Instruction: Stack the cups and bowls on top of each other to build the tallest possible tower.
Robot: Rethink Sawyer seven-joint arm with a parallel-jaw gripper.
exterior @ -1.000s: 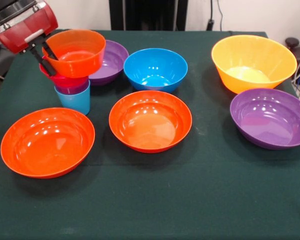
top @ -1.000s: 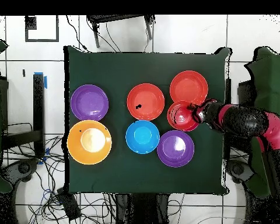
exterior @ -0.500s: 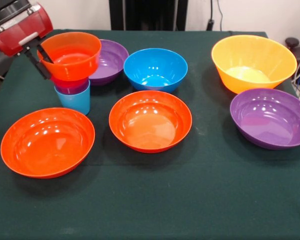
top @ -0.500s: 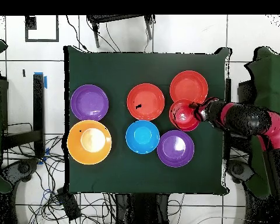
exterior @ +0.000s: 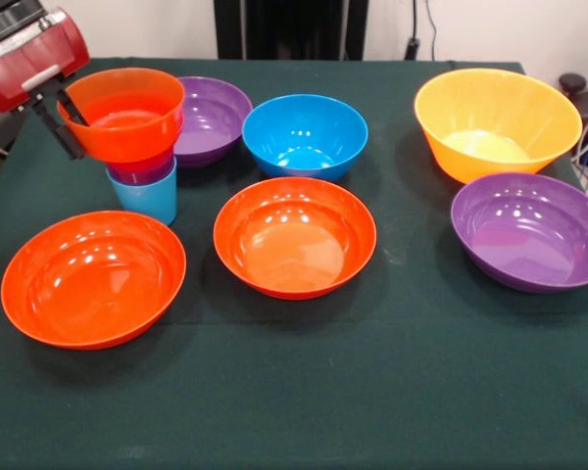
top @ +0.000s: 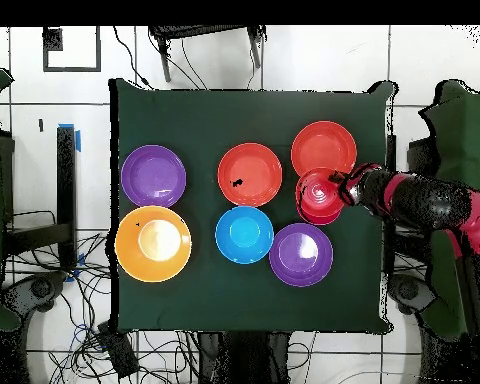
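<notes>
My gripper (exterior: 67, 122) sits at the left rim of the small orange bowl (exterior: 122, 113), one finger (exterior: 73, 106) inside the rim and the other (exterior: 54, 132) outside, pinching that rim. The bowl tops the tower (exterior: 137, 147): light blue cup (exterior: 144, 199) on the green table (exterior: 372, 392), purple cup (exterior: 142, 171) nested in it, the orange bowl above, tilted slightly. A pink bowl between them I cannot make out. Just behind the tower stands a purple bowl (exterior: 216, 117), with the blue bowl (exterior: 305, 135) beside it. Two orange-red bowls (exterior: 93, 279) (exterior: 295, 236) lie in front. Well apart sit the yellow-orange bowl (exterior: 497, 122) and another purple bowl (exterior: 529, 232)
</notes>
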